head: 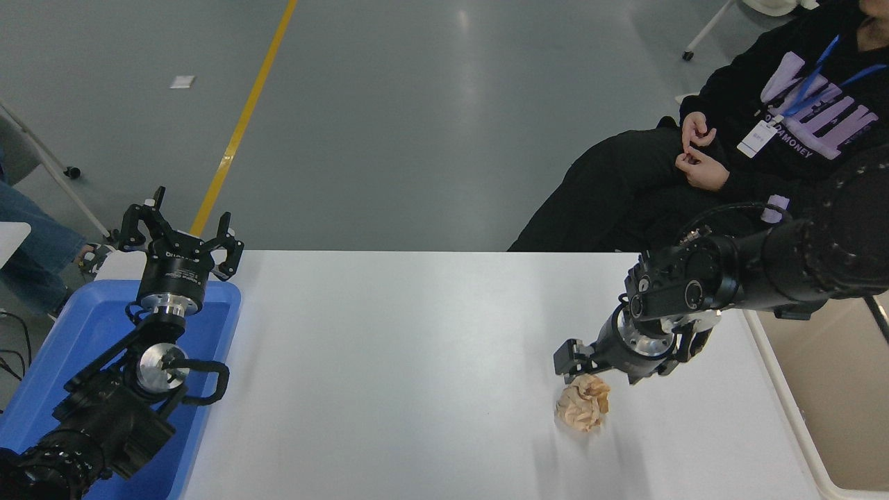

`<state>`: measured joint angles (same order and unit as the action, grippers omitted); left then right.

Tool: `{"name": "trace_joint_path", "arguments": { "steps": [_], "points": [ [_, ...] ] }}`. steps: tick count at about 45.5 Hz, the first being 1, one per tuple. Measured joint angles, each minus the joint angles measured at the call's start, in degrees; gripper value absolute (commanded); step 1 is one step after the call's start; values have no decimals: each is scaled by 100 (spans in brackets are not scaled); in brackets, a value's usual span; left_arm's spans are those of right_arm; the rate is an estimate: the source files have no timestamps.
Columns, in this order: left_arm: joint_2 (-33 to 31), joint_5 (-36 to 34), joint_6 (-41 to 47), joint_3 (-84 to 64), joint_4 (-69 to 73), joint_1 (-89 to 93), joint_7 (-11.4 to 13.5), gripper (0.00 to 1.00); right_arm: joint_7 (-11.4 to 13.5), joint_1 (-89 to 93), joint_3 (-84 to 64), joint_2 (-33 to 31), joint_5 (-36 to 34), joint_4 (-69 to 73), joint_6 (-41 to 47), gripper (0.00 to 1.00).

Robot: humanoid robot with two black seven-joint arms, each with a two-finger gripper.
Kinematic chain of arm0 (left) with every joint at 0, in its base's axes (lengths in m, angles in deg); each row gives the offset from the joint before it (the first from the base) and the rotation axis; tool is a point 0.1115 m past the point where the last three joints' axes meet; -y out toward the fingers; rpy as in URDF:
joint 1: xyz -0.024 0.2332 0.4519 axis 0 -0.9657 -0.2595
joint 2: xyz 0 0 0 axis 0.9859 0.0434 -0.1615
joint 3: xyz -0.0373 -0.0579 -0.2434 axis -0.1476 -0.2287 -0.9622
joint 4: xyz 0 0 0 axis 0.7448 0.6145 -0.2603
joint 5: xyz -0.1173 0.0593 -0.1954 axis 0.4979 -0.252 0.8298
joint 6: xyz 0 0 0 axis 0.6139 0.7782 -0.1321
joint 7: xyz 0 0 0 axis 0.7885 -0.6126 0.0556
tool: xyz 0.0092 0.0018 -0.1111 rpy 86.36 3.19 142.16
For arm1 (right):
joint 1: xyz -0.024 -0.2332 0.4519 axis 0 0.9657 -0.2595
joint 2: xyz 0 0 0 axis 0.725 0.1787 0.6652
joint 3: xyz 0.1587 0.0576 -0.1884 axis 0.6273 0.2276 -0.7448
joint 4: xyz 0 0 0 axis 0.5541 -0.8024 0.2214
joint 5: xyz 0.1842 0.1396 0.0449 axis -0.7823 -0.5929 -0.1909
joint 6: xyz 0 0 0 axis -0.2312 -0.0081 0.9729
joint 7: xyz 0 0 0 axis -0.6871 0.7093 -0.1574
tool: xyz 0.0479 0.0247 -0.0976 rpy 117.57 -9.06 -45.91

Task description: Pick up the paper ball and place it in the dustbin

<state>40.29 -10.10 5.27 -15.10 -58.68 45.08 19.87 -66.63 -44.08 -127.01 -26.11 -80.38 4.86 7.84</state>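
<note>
The paper ball, a wrinkly tan-brown wad, lies on the white table at the right of its middle. My right gripper is open and low over the table, just behind and above the ball, with one finger at the ball's far left side. I cannot tell whether it touches the ball. The dustbin, beige-cream, stands at the table's right end, partly hidden by my right arm. My left gripper is open and parked at the left.
A bright blue tray lies under my left arm at the table's left end. A person in black sits at the far right, hands together, off the table. Another person's leg shows at the left edge.
</note>
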Motion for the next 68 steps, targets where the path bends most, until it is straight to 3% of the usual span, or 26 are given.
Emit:
{"name": "trace_joint_path", "arguments": {
  "steps": [28,30,34,39,42,68],
  "points": [
    [1,1,0,0,1,0,0,99,18,961,169,162,184,-704,-746,85],
    [1,1,0,0,1,0,0,99,18,991,171,164,187,-724,-767,79],
    [1,1,0,0,1,0,0,99,18,1051,176,166,189,-765,-806,58],
    [1,1,0,0,1,0,0,99,19,1118,177,168,242,-791,-834,17],
    [1,1,0,0,1,0,0,99,19,1146,177,169,284,-797,-837,0],
    [0,0,-3,0,1,6,0,99,19,924,60,-27,159,-607,-782,0]
  ]
}}
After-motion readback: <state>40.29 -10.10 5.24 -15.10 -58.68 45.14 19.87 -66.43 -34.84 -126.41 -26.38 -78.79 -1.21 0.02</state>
